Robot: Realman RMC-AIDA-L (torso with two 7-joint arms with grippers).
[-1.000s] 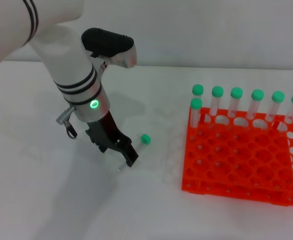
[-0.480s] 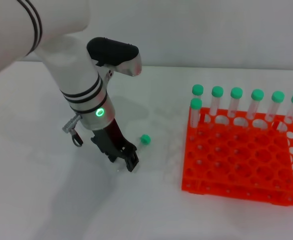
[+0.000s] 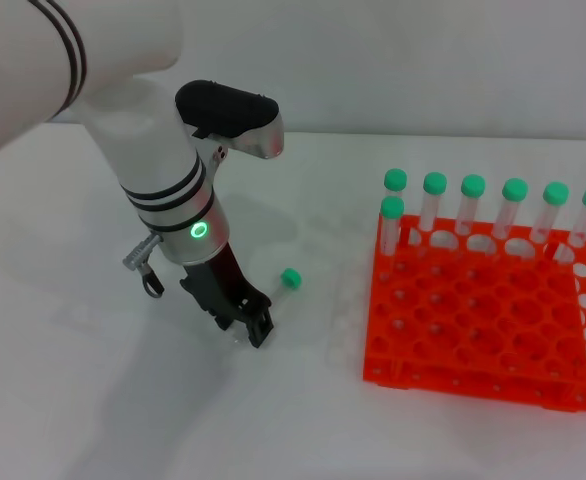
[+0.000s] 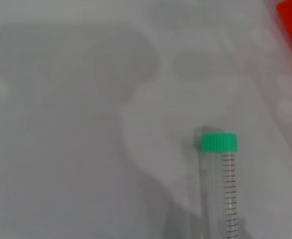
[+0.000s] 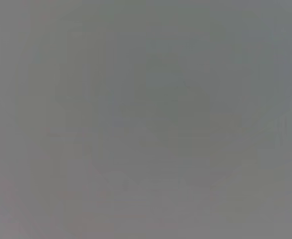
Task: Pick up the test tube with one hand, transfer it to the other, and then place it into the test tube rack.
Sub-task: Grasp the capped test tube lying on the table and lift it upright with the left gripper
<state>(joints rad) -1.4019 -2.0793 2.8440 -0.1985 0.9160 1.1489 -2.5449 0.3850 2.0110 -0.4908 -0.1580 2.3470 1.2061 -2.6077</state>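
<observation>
One test tube (image 3: 279, 291) lies flat on the white table (image 3: 93, 400), near the middle of the surface, its green cap (image 3: 291, 278) pointing toward the far edge. Left gripper (image 3: 256, 327) is down at the tube's lower body, its black fingers (image 3: 261, 326) half open and still closing around the clear barrel; whether they actually clamp it cannot be told. In the left wrist view the tube (image 4: 221, 191) shows printed graduation marks and rests on the table.

Orange rack (image 3: 483, 325) stands toward the right edge, well apart from the tube. Seven green-capped tubes (image 3: 471, 206) stand upright along its far side. Right wrist view shows only flat grey.
</observation>
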